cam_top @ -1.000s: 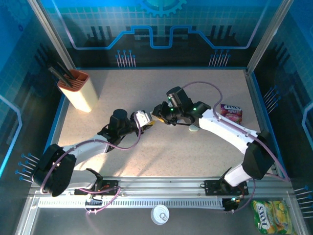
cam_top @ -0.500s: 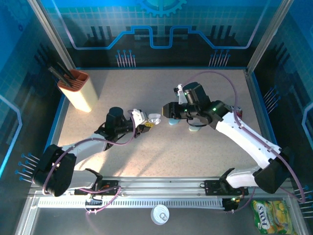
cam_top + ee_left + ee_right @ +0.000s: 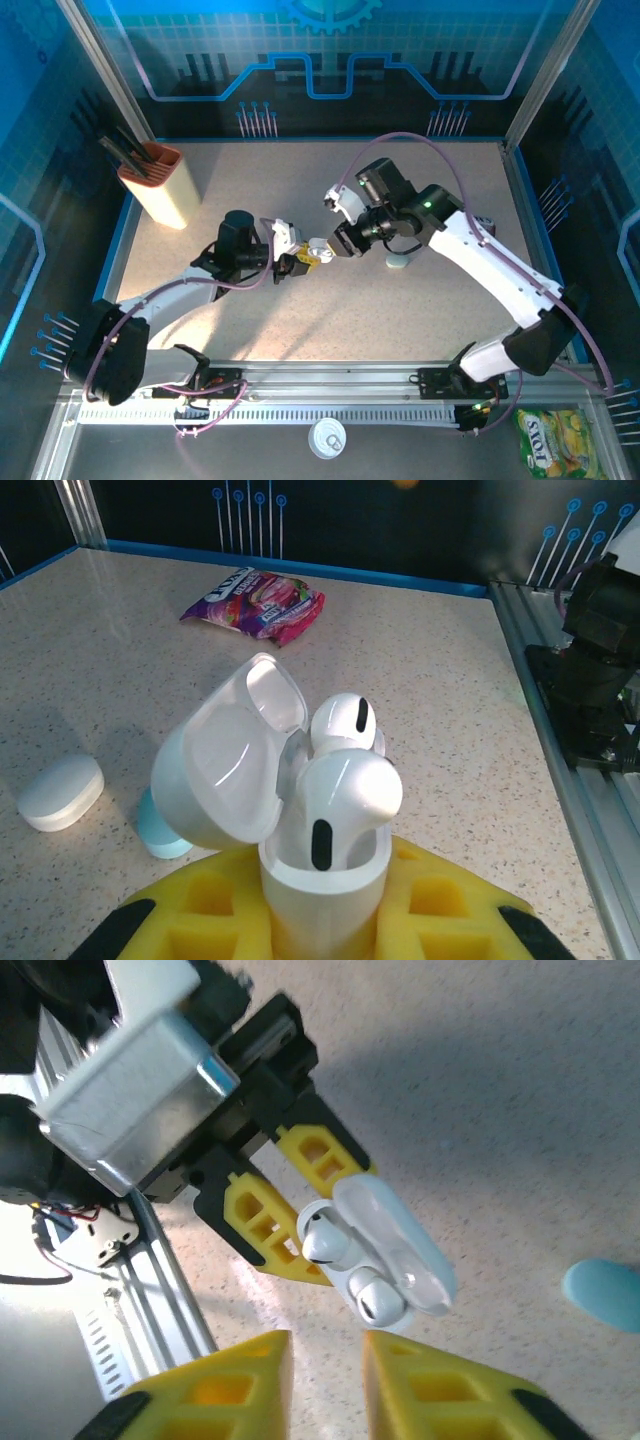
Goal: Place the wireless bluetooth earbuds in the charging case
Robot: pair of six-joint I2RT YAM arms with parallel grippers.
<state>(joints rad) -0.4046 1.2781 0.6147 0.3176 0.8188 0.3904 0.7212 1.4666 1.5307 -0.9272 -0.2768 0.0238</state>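
- My left gripper (image 3: 298,263) is clamped on the lower body of the charging case (image 3: 322,895), one yellow finger on each side, holding it upright above the table (image 3: 300,320).
- My right gripper (image 3: 328,1360) hangs just off the case, at about 2 o'clock from it in the top view. Its fingers stand a narrow gap apart with nothing between them.
- The case lid (image 3: 225,775) is hinged back toward 10 o'clock in the left wrist view.
- Both earbuds (image 3: 345,790) sit in the case, one in front and one behind. From this angle I can't be sure either is pushed fully home.
- I judge this as the last part of insertion: buds placed, lid not yet closed.
- The next move, I think, calls for a light downward press on each bud, then tipping the lid over while the left grip stays steady.
- Further out on the table lie a white pebble case (image 3: 60,792) at 9 o'clock, a pale blue piece (image 3: 165,837) beside it, and a sweets packet (image 3: 255,602) at 11 o'clock.
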